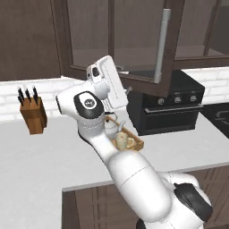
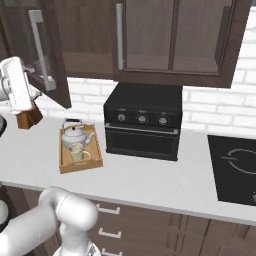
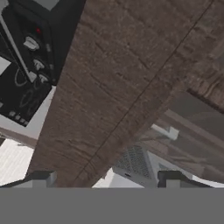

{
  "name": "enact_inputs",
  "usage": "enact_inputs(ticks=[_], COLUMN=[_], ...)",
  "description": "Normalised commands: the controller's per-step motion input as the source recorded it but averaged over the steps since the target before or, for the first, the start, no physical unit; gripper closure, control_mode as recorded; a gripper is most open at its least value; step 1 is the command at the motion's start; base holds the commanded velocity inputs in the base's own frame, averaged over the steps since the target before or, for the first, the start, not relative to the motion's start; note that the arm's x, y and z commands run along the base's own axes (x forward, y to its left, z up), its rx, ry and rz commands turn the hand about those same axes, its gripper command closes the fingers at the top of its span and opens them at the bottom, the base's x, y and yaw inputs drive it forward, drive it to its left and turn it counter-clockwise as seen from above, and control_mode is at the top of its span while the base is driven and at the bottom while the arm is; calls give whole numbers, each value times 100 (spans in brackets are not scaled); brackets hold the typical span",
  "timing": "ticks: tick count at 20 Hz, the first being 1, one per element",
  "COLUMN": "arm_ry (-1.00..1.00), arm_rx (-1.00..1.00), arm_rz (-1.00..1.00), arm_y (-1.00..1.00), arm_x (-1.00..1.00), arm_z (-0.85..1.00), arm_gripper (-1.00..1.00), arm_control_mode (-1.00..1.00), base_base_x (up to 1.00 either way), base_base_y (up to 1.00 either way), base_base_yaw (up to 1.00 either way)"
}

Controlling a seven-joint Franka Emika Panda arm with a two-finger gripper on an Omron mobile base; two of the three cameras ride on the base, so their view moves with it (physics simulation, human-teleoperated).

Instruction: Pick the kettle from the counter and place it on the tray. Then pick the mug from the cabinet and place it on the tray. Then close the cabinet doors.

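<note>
While the arm rises close in front of the left base camera, much behind it is covered.
Surface: pale grey counter [image 2: 150,175], cut off at the picture edges.
Cabinet: dark brown wooden wall cabinet [image 2: 175,40], top cropped; interior hard to read through the glass.
Cabinet doors: dark brown framed doors with greyish glass; one door [image 1: 147,44] stands swung out over the surface, its long silver bar handle [image 1: 162,47] vertical. In the right base view this open door [image 2: 45,55] shows at upper left, and another door [image 2: 145,35] lies flush with the cabinet front.
Oven: black oven [image 2: 142,120] with three knobs, below the cabinet, just right of the tray.
Tray: shallow light wooden tray [image 2: 95,162] on the surface; half hidden by the arm from the left.
Knife block: brown wooden block [image 1: 34,115] with dark handles, well left of the tray.
Kettle: squat silver-grey kettle [image 2: 75,134] on the tray's far half.
Mug: small beige cup [image 2: 77,151] on the tray, just in front of the kettle.
Tool: white two-finger tool [image 3: 105,178], jaws wide apart, gripping nothing, raised close against the open door's brown frame; only its tips show.
</note>
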Motion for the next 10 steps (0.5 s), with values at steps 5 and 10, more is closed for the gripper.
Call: enact_inputs(ticks=[5,10], arm_ry=[0,6], arm_rx=[6,2], arm_rz=[31,23], arm_y=[-45,-29], arm_x=[59,83], arm_z=[20,15], arm_gripper=[-100,-100], arm_control_mode=[-100,-100], base_base_x=[0,0], base_base_y=[0,0], base_base_yaw=[0,0])
